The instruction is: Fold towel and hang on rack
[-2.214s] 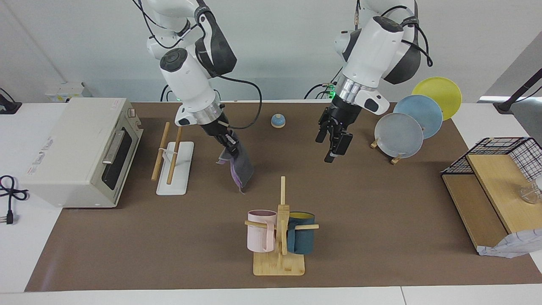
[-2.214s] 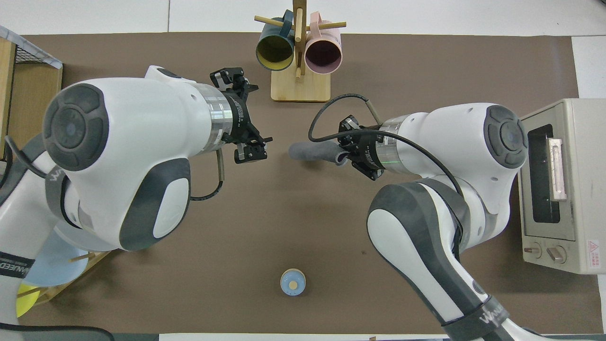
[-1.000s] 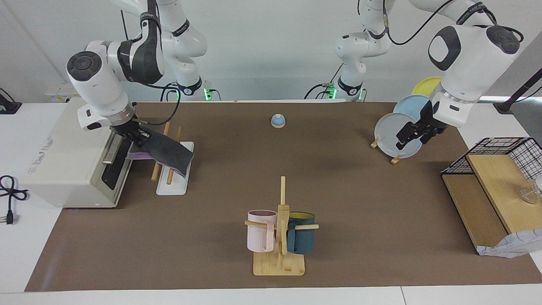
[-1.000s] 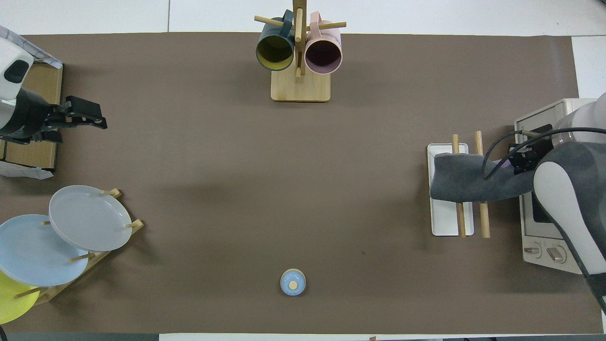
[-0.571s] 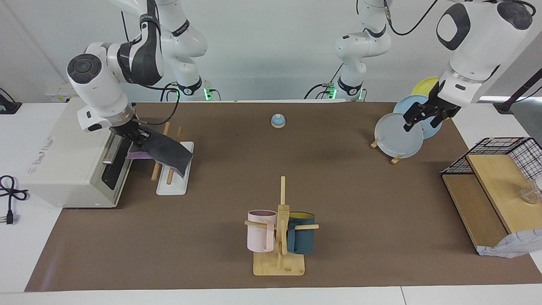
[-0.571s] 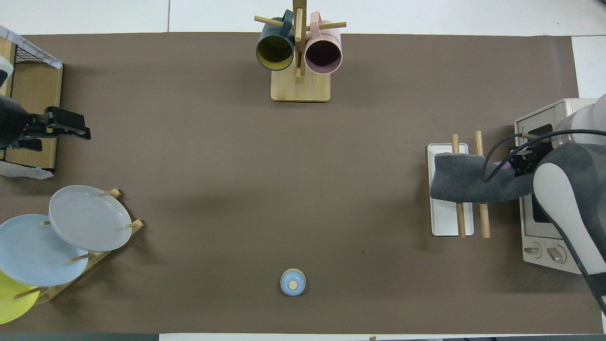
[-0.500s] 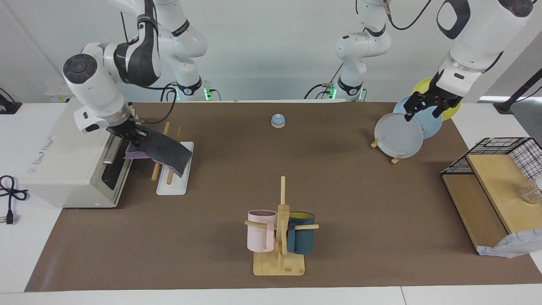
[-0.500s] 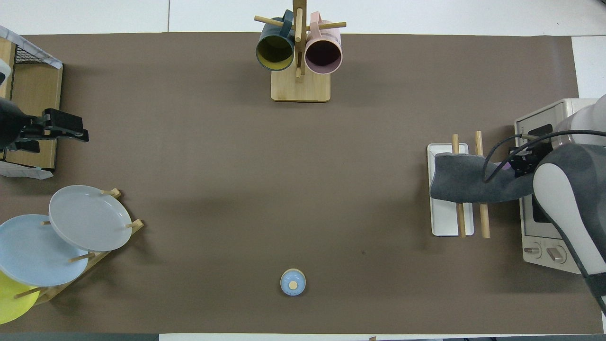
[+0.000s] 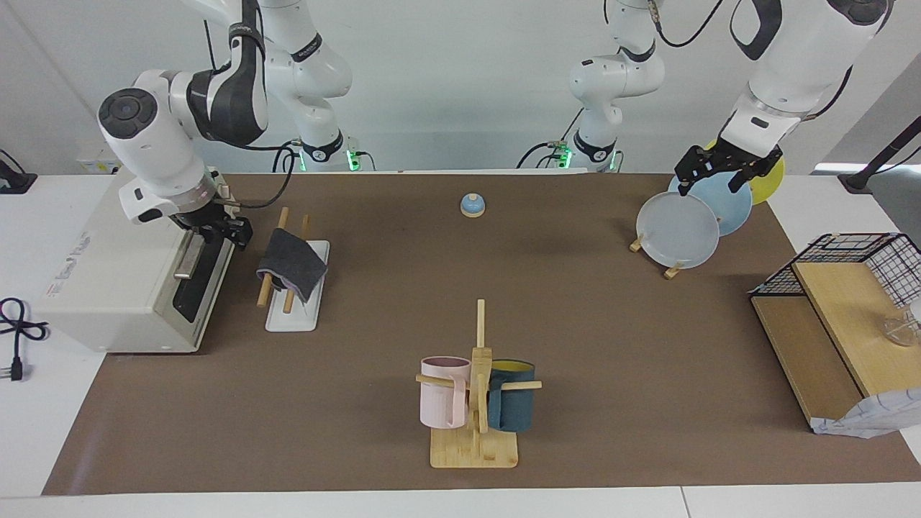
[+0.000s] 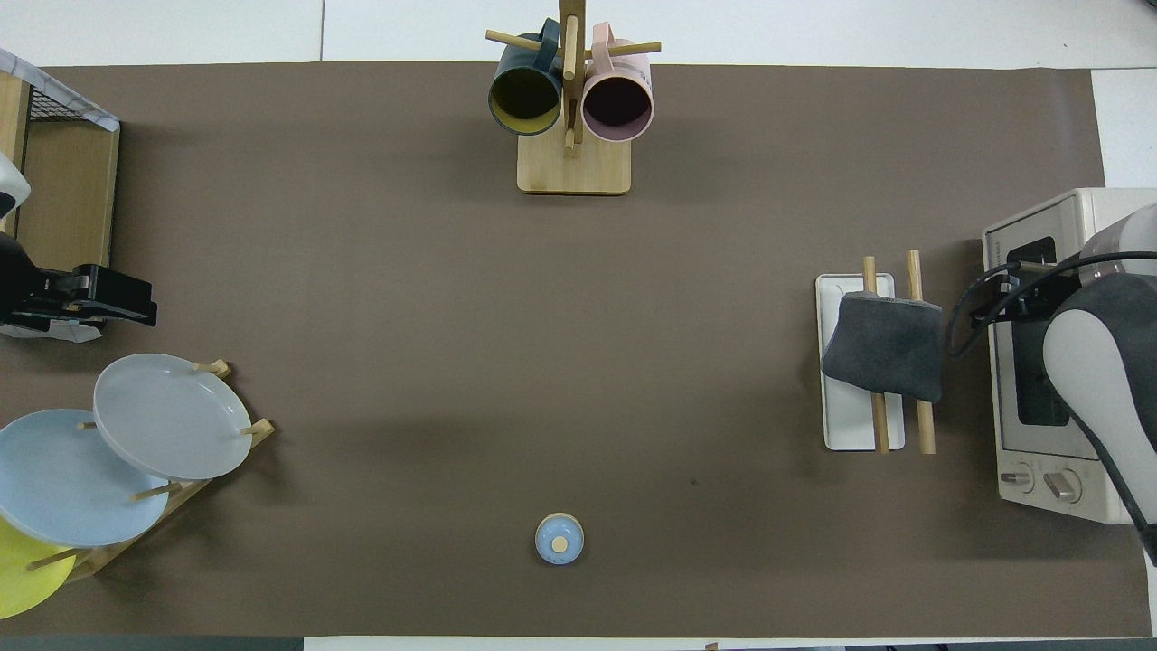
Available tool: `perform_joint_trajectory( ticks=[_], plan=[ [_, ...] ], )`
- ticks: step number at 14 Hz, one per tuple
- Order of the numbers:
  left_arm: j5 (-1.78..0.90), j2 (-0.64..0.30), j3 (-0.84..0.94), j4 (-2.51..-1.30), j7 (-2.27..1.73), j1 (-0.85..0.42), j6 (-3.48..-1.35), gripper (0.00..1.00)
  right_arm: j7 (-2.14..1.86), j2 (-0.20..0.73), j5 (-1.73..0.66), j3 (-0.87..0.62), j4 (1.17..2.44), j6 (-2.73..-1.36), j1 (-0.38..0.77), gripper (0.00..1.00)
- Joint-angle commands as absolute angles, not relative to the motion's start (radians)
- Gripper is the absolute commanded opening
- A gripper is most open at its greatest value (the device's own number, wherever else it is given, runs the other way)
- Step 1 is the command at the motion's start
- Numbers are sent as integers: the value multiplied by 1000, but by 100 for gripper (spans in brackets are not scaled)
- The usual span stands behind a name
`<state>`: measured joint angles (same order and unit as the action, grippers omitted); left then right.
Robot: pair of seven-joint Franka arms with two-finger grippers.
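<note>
The towel (image 9: 291, 262) (image 10: 884, 346) hangs folded over both wooden rods of the rack (image 9: 295, 311) (image 10: 850, 425), dark grey face out, and nothing holds it. My right gripper (image 9: 221, 230) (image 10: 999, 303) is open and apart from the towel. It hovers between the rack and the toaster oven's door. My left gripper (image 9: 714, 177) (image 10: 136, 300) is open with nothing in it. It is raised at the left arm's end of the table, by the stacked plates.
A toaster oven (image 9: 122, 266) (image 10: 1039, 398) stands right beside the rack. A mug tree (image 9: 476, 388) (image 10: 571, 108) with two mugs stands mid-table, farther from the robots. A plate stand (image 9: 676, 229) (image 10: 167, 416), a small blue bell (image 9: 472, 206) and a wooden shelf with a wire basket (image 9: 849, 288) are also here.
My right gripper let go of the towel and drew back toward the oven. The towel's held end dropped over the rods. My left arm rose a little by the plates.
</note>
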<state>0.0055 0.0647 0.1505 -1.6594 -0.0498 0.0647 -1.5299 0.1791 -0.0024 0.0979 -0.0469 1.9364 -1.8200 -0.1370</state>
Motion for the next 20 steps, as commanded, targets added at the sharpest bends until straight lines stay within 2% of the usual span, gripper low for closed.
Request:
perform_joint_trajectory(
  ticks=[1,3,8,10,12,17,20],
  plan=[
    [17,63,133,-1626,-37,54,-1505,100,155,-17,101,-55,1901,-1810,-143,100],
    [-1,64,135,-1629,-52,63,-1506,100,155,-28,94,-61,1843,-1758,-141,100],
    [-9,67,140,-1629,-78,67,-1511,100,158,28,87,-64,1567,-1488,-123,100],
    [-6,69,141,-1634,-74,64,-1512,100,158,5,81,-95,1542,-1459,-118,100],
    [-6,69,140,-1634,-74,67,-1513,100,160,-2,80,-66,1520,-1437,-46,100],
    [-6,75,141,-1640,-74,66,-1505,100,156,-3,-14,6,1520,-1447,-44,100],
    [-6,75,140,-1640,-74,66,-1506,100,149,-2,-2,-8,1520,-1447,-43,100]
  ],
)
